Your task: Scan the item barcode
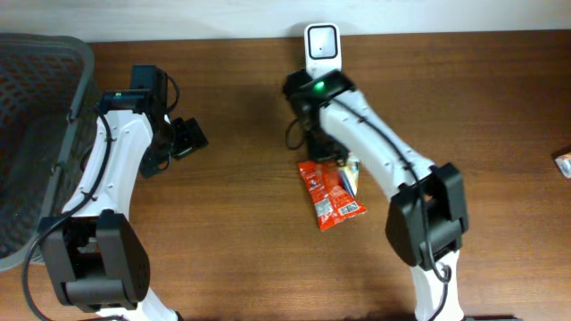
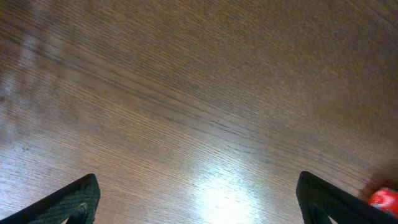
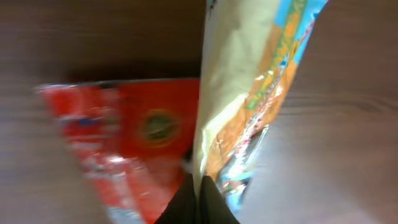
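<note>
Your right claw (image 3: 199,200) is pinched shut on one edge of a cream packet (image 3: 249,81), holding it at the centre of the table (image 1: 223,232). It is just beside the red packet (image 1: 332,192) lying flat there (in the wrist view the red one fills the space behind and to the left of the cream one; you cannot tell whether the two touch). The white scanner (image 1: 321,45) stands at the far edge, just beyond the right arm. That arm's wrist and forearm cover most of the held packet from above. Your left claw (image 1: 189,135) is spread wide with nothing in it, over bare wood well left of the packets. A dark mesh basket (image 1: 40,134) sits at the far left, and a small wrapper (image 1: 564,163) lies at the right edge.
</note>
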Tool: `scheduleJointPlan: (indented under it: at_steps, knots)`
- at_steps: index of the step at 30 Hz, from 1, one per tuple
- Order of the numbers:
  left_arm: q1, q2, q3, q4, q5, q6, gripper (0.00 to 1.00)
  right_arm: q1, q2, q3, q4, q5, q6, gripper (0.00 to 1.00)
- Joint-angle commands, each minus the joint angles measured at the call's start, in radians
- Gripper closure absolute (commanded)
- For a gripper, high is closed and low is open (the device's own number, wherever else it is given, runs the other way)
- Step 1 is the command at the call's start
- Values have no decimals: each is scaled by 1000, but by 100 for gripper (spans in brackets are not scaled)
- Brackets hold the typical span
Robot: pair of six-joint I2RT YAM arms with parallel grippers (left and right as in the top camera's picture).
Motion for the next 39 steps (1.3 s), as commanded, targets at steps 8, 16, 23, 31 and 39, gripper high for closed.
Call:
scheduleJointPlan:
  at_steps: [8, 16, 23, 31, 39]
  knots:
    - [0, 11, -3, -2, -7, -5, 1, 43, -3, 134, 27, -134, 24, 49]
    - [0, 11, -3, -2, -7, -5, 1, -206, 0, 167, 31, -145, -1, 1]
    - [0, 11, -3, -1, -7, -5, 1, -219, 11, -65, 297, -227, -190, 1]
    - [0, 11, -3, -2, -7, -5, 1, -217, 11, -267, 503, -388, -422, 1]
    - [0, 11, -3, -2, -7, -5, 1, -219, 11, -382, 602, -294, -421, 14]
